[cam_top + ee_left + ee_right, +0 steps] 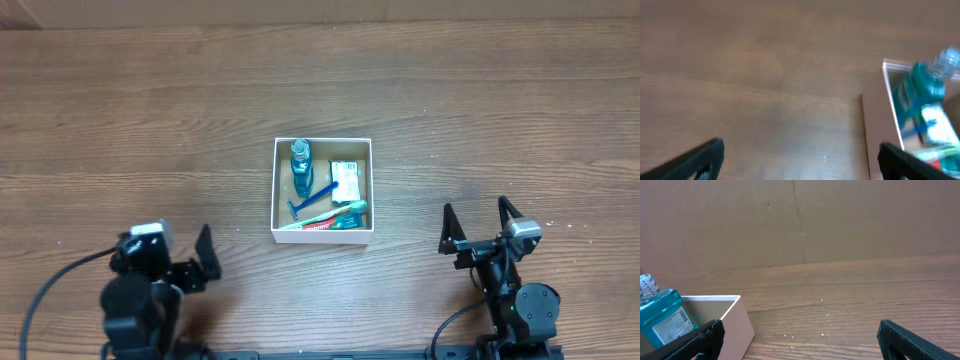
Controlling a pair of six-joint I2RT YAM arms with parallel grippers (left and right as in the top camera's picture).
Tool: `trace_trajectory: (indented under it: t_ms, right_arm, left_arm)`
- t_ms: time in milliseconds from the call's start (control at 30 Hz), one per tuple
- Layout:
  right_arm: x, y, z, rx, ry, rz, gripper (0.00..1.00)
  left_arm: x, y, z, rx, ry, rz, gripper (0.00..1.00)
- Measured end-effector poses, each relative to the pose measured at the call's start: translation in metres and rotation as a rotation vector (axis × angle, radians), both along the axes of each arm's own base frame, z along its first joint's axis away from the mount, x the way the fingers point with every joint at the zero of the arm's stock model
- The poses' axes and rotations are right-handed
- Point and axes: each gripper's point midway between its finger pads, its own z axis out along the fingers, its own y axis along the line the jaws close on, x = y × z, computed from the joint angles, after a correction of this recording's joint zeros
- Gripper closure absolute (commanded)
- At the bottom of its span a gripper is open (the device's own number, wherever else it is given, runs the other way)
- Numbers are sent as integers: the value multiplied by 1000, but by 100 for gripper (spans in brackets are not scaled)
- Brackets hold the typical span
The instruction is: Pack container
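Both grippers, the left gripper (200,262) and right gripper (472,226), are spread wide and empty. The container (322,236) sits ahead between them, holding a mouthwash bottle (301,167), razor (313,200), toothbrush (338,212). Packing looks finished; best stay clear.

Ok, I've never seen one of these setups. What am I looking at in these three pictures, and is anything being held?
Two robot arms sit at the near edge of a wooden table. The overhead picture looks straight down; the other two come from cameras on each wrist, so the dark shapes at their lower corners are that arm's own fingers. The left gripper and right gripper are both open and hold nothing. Between them lies a small white box, the container. Inside it are a blue bottle, a blue razor, a toothbrush, a toothpaste tube and a small white-and-green packet.
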Motion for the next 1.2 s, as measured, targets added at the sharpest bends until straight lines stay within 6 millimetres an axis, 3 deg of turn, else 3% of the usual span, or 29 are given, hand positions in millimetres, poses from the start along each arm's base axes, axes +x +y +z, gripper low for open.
trace_trajectory:
  t_ms: [133,333,633,1200]
  right_arm:
    - [0,0,0,0,0,-1,0]
    - [0,0,0,0,0,-2,0]
    - [0,0,0,0,0,-2,0]
    - [0,0,0,0,0,-2,0]
  left_arm:
    - [21,-9,-1,16,-226,-46,0]
    - [31,-10,4,74,-458,-56,0]
    - [34,-9,-38,123,-332,-71,0]
    - [34,-9,-38,126,-333,-73,0]
